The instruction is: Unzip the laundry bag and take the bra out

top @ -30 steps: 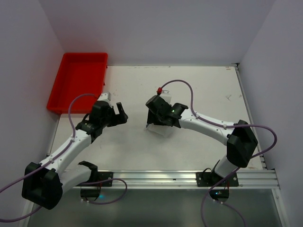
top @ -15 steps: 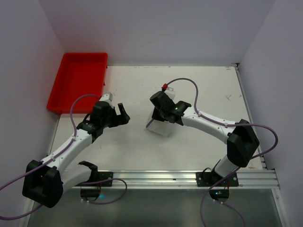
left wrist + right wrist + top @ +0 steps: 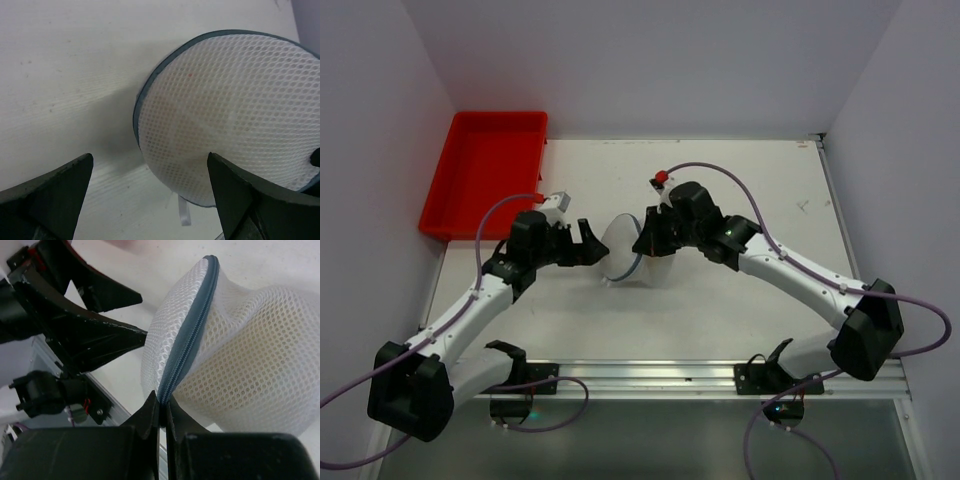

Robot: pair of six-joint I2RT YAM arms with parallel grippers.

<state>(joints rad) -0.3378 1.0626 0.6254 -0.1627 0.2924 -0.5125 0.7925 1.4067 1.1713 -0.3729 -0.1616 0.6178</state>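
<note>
The laundry bag [image 3: 618, 250], white mesh with a dark rim, is tipped up on its edge at the middle of the table. My right gripper [image 3: 648, 243] is shut on its grey zip [image 3: 192, 335], with the fingertips pinched together on the zip's lower end [image 3: 162, 402]. A pale cream mass shows through the mesh [image 3: 250, 365], but I cannot make out the bra. My left gripper [image 3: 590, 243] is open just left of the bag. Its round mesh face [image 3: 230, 110] stands in front of those fingers [image 3: 150, 156], with nothing between them.
A red tray [image 3: 485, 185] lies at the back left, beside the left wall. A metal rail [image 3: 700, 375] runs along the near table edge by the arm bases. A small white tab [image 3: 184, 215] hangs under the bag.
My right gripper closed on the zip and turned the bag up onto its edge, shifting it left. My left gripper moved right, closer to the bag, still open.
</note>
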